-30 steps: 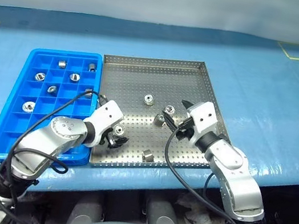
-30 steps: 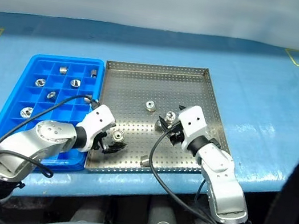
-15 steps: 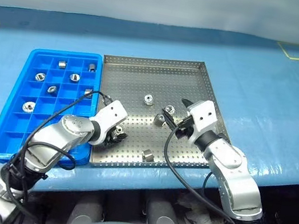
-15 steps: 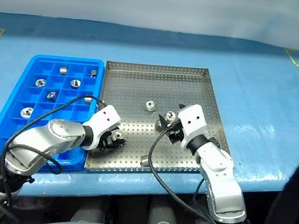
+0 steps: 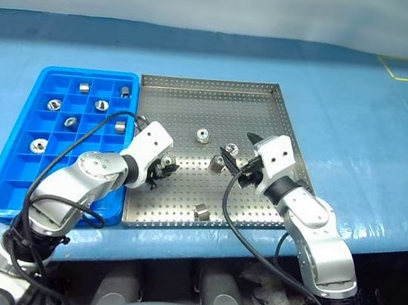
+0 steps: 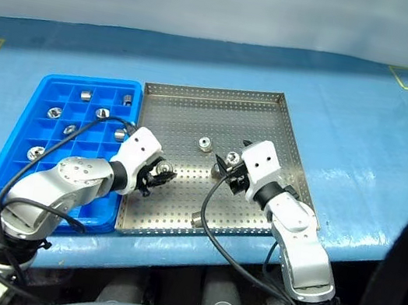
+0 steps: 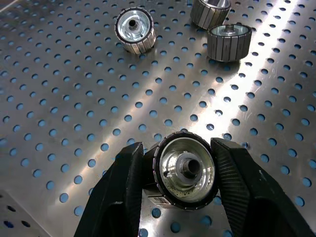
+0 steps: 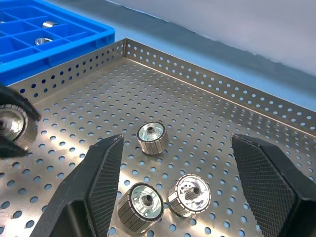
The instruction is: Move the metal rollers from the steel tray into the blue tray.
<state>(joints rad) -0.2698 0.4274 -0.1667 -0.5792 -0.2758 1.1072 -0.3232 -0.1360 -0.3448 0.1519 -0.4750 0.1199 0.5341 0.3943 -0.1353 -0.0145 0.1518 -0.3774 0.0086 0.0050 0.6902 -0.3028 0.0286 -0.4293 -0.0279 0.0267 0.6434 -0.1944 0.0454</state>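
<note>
Roller (image 7: 183, 170), rigid and slippery, sits pinched across its ribbed rim in my left tool (image 7: 180, 173); right tool (image 8: 182, 187) spread.

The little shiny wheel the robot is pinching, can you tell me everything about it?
The roller is a short, shiny silver metal cylinder with a dark ribbed band around its rim and a round hub with a small hole in the middle. The left tool is shut on it, one black finger pressing each side. Its open face is turned toward the wrist camera. It hangs just above the perforated floor of the steel tray, near the blue tray.
</note>
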